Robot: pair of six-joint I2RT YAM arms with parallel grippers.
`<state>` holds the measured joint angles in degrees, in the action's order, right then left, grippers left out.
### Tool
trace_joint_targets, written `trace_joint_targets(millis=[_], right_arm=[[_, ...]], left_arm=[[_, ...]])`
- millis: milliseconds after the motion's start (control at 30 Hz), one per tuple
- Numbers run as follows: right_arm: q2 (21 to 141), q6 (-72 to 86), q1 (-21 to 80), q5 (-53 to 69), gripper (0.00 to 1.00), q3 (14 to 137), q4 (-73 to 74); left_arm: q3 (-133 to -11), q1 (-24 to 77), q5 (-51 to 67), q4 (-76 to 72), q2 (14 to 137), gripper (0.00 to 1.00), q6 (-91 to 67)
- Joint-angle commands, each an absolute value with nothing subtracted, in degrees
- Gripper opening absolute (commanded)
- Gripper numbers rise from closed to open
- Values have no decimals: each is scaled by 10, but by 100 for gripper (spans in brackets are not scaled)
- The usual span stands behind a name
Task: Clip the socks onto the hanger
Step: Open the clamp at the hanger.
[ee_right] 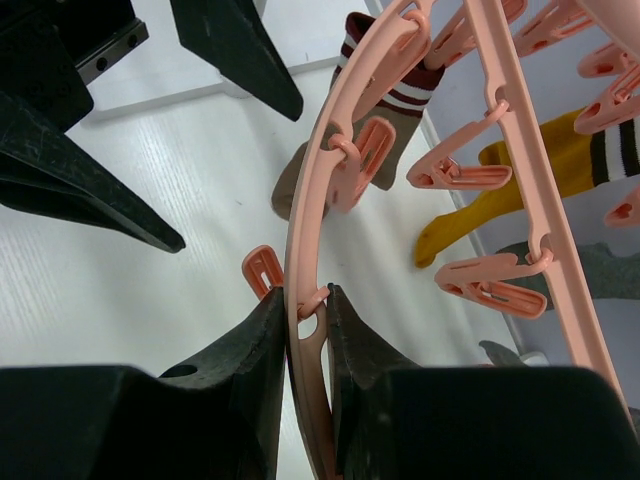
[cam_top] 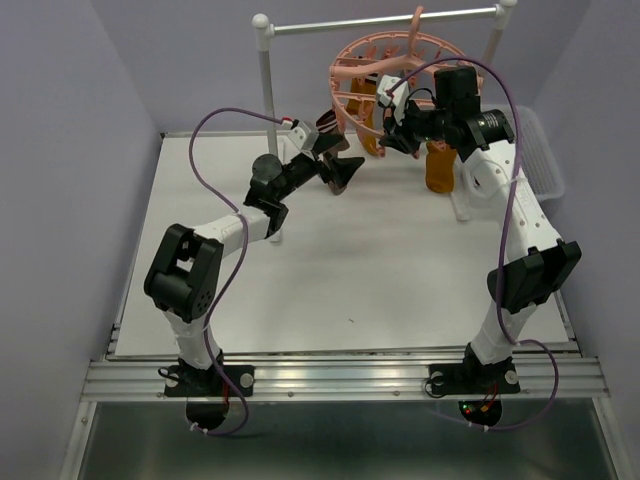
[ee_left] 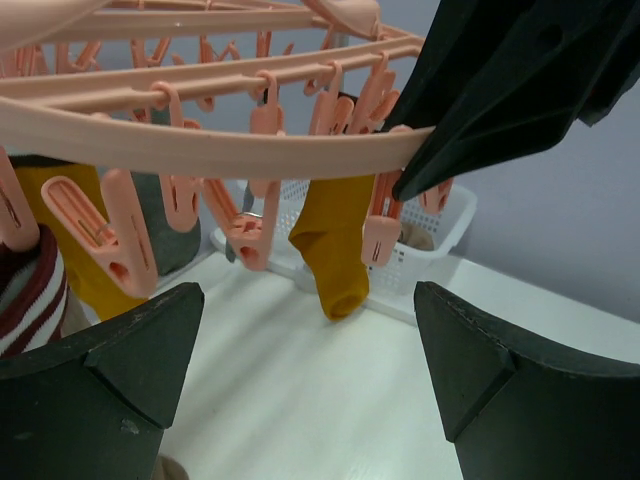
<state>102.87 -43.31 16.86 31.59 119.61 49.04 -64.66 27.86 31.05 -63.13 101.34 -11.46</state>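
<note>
Step in hand, as I read it: the clipping of one sock looks done and the left arm should move in to grip at the ring. The left gripper (ee_left: 308,300) is empty, fingers spread wide, just under the hanger (ee_left: 200,145) ring.

To do it well:
- Bring the left gripper forward to the ring and close it. Go gently, or a finger could catch a dangling clip or drag the brown sock with striped cuff (ee_right: 400,90), which hangs pinned in a clip on the near-left of the ring.
- Check that cuff sits deep in its clip before closing.
- Hold the right side steady so the ring doesn't swing.

The hanger hangs from the rail (cam_top: 380,22) at the table's far edge, right of centre. A mustard sock (ee_left: 335,235) is clipped further round, with the white basket (ee_left: 440,250) behind it at the far right corner.

Pose:
- Left arm: elbow low near the left edge, forearm reaching forward and right, wrist tipped up at the ring's underside.
- Right arm: rises tall from the near right and bends over. The right gripper (ee_right: 305,293) is pressed together, pinching the hanger ring edge-on from the near side.

I can't tell where loose socks remain.
</note>
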Motion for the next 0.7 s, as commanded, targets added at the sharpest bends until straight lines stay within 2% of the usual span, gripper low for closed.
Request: trace_joint_targets(millis=[0, 267, 667], right_arm=[[1001, -435, 161, 271, 6, 1194, 463], [998, -425, 161, 265, 6, 1189, 452], [998, -416, 161, 253, 6, 1186, 445]], left_arm=[[-680, 269, 314, -759, 1046, 99, -173], [-729, 268, 304, -779, 1087, 98, -203], [-754, 273, 266, -821, 1117, 86, -241]])
